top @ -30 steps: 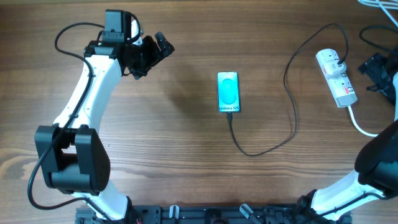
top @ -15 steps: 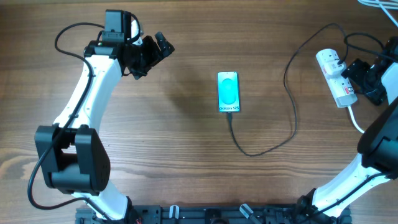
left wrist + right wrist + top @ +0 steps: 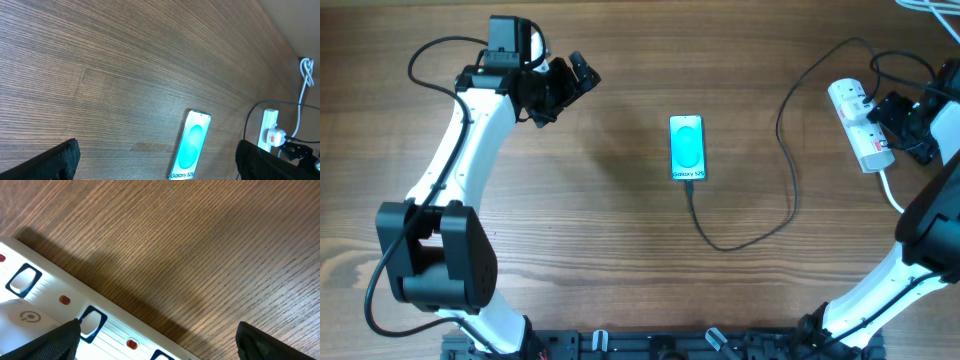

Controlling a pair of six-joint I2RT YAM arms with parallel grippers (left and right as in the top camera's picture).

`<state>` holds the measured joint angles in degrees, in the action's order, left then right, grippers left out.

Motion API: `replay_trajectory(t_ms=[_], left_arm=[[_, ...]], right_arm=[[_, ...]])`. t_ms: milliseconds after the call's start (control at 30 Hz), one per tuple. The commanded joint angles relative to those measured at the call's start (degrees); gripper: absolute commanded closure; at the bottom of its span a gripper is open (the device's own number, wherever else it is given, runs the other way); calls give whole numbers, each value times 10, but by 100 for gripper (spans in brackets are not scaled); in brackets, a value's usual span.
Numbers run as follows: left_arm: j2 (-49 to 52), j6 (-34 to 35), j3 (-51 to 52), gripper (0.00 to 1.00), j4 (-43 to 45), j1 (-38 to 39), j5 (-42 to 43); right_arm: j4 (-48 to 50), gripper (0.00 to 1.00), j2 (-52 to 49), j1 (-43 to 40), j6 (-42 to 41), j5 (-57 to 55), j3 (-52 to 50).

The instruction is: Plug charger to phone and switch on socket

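The phone (image 3: 687, 147) lies flat at the table's middle with its cyan screen up; it also shows in the left wrist view (image 3: 191, 145). The thin black charger cable (image 3: 786, 150) runs from the phone's near end in a loop up to a white plug on the socket strip (image 3: 861, 126) at the far right. Its tip appears to sit in the phone. My right gripper (image 3: 898, 122) is open, hovering right beside the strip; the right wrist view shows the strip's switches and red marks (image 3: 95, 322) under one finger. My left gripper (image 3: 572, 80) is open at the far left, well away from the phone.
The strip's thick white cord (image 3: 898, 200) trails toward the right edge. More cables (image 3: 932, 12) lie at the far right corner. The table is bare wood (image 3: 600, 220) between the left arm and the phone.
My right gripper has moved left from the table's right edge to the side of the socket strip. The left arm, phone and cable have not moved.
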<state>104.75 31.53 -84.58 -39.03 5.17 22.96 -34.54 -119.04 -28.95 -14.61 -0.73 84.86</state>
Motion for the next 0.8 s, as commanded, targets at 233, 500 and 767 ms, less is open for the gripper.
replay_trajectory(t_ms=[233, 500, 767], left_arm=[[-9, -13, 0, 0, 1, -2, -6], [-9, -13, 0, 0, 1, -2, -6], [-9, -13, 0, 0, 1, -2, -6]], right_arm=[[-7, 0, -23, 0, 11, -5, -2], [0, 0, -23, 0, 11, -12, -2], [3, 0, -34, 0, 9, -23, -2]])
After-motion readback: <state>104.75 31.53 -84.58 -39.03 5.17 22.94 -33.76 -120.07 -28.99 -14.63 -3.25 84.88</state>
